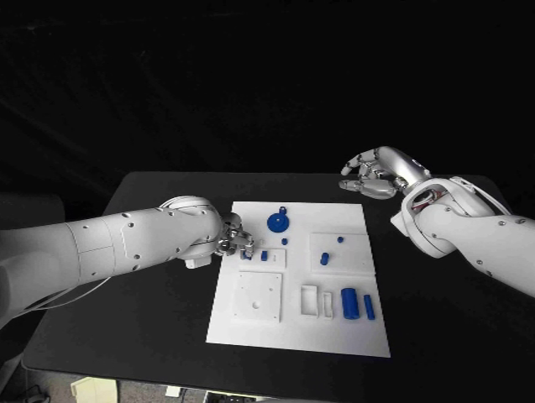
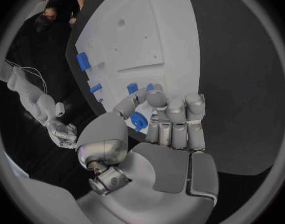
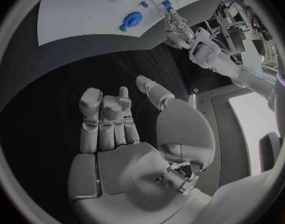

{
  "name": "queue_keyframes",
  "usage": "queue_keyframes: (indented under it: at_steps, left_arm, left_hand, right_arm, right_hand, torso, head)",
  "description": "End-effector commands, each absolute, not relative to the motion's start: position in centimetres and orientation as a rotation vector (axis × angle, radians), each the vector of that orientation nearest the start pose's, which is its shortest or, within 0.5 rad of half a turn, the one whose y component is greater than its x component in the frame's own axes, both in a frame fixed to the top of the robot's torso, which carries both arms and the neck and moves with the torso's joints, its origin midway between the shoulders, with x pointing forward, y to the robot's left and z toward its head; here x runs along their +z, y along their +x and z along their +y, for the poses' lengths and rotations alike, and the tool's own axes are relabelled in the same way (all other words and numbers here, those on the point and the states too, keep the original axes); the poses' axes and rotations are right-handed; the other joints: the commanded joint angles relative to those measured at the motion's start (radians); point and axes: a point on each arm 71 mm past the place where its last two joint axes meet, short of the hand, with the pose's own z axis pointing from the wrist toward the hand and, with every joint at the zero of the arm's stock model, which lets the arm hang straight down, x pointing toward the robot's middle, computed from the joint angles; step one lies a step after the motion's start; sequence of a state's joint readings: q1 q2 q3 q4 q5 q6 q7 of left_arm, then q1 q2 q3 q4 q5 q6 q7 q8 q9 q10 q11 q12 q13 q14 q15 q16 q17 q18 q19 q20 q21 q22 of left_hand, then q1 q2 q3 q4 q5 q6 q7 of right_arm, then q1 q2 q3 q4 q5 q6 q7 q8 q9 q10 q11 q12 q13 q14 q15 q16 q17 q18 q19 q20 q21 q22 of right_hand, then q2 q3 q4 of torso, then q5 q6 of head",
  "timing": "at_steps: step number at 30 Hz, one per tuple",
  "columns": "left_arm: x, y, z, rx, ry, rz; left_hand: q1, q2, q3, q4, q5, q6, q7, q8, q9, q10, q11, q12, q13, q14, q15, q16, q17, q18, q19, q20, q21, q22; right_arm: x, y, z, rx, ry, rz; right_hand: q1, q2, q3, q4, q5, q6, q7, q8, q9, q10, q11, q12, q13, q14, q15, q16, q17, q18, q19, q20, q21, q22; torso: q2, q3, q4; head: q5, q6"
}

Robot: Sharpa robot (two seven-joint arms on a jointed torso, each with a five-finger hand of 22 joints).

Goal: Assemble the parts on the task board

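On matte black desk [image 1: 158,311]: flat white rectangular task board [image 1: 294,332], long axis running away from robot. Left robot hand [image 1: 233,239] at board's left edge, fingers curled round a small blue plastic part [image 2: 139,120], just beside two blue pegs [image 1: 264,255] standing in board. Right robot hand [image 1: 374,175] well apart past far right corner, fingers loosely curled, holding nothing. Blue round disc part [image 1: 278,222] lying near far edge, closer to left hand.

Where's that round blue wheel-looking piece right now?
In the head view the round blue piece lies on the white task board near its far edge, just right of the left hand.
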State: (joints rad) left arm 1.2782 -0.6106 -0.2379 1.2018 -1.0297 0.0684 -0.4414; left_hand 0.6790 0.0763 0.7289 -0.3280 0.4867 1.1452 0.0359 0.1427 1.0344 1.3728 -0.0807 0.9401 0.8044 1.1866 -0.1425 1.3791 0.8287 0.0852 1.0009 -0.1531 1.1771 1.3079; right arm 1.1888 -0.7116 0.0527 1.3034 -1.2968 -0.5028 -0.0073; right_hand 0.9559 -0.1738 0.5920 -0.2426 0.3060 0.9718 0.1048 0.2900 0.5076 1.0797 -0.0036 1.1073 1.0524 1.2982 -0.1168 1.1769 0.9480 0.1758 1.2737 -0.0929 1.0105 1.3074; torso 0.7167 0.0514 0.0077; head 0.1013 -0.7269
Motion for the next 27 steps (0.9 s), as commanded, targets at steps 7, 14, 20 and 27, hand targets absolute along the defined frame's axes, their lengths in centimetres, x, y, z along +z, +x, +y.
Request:
queue_keyframes:
  at_steps: [7,14,20,27]
  left_arm:
    - [-26.78,51.83,19.76,-0.292,-0.154,2.346]
    - [-26.96,51.73,19.91,-0.283,-0.142,2.371]
    - [-27.0,51.74,19.97,-0.277,-0.136,2.376]
    - [-27.02,51.78,20.13,-0.269,-0.135,2.377]
  left_hand:
    - [0.002,0.009,0.082,0.035,0.004,0.082,-0.049,0.169,0.003,0.032,-0.04,0.004,0.002,0.054,-0.063,0.006,-0.001,0.017,0.007,-0.116,0.003,0.009]
    - [0.002,0.009,0.083,0.035,0.005,0.082,-0.049,0.168,0.003,0.032,-0.04,0.005,0.002,0.054,-0.063,0.006,-0.001,0.017,0.007,-0.116,0.003,0.009]
    - [0.003,0.008,0.084,0.034,0.007,0.083,-0.049,0.168,0.004,0.032,-0.04,0.005,0.003,0.054,-0.063,0.005,-0.001,0.017,0.007,-0.117,0.004,0.009]
    - [0.004,0.007,0.086,0.034,0.01,0.083,-0.049,0.168,0.005,0.032,-0.04,0.006,0.003,0.055,-0.063,0.005,-0.002,0.018,0.007,-0.117,0.004,0.009]
  right_arm:
    - [-15.89,53.47,-20.25,0.721,0.081,1.444]
    - [-15.91,53.48,-20.33,0.719,0.082,1.446]
    - [-15.92,53.49,-20.26,0.72,0.081,1.447]
    - [-15.92,53.49,-20.3,0.719,0.082,1.447]
  right_hand:
    - [-0.002,-0.004,-0.002,0.007,0.006,0.001,0.005,-0.004,0.002,-0.008,0.001,-0.004,-0.001,-0.002,0.005,-0.005,0.0,0.086,-0.003,-0.005,-0.006,0.005]
    - [-0.002,-0.004,-0.003,0.007,0.007,0.001,0.005,-0.004,0.002,-0.008,0.001,-0.004,-0.001,-0.002,0.005,-0.005,0.0,0.086,-0.003,-0.005,-0.006,0.005]
    - [-0.002,-0.004,-0.004,0.007,0.007,0.001,0.005,-0.004,0.003,-0.008,0.001,-0.004,-0.001,-0.002,0.005,-0.005,0.0,0.086,-0.003,-0.005,-0.006,0.005]
    - [-0.002,-0.004,-0.004,0.007,0.008,0.001,0.005,-0.004,0.003,-0.008,0.001,-0.004,-0.001,-0.002,0.005,-0.005,0.0,0.086,-0.003,-0.005,-0.006,0.005]
  torso:
    - [0.0,-0.0003,0.0006]
    - [0.0,-0.0003,0.0001]
    - [0.0,-0.0006,0.0009]
    - [0.0,-0.0009,0.0005]
  head:
    - [0.002,0.0]
    - [0.001,-0.003]
    - [-0.001,-0.004]
    - [0.0,-0.004]
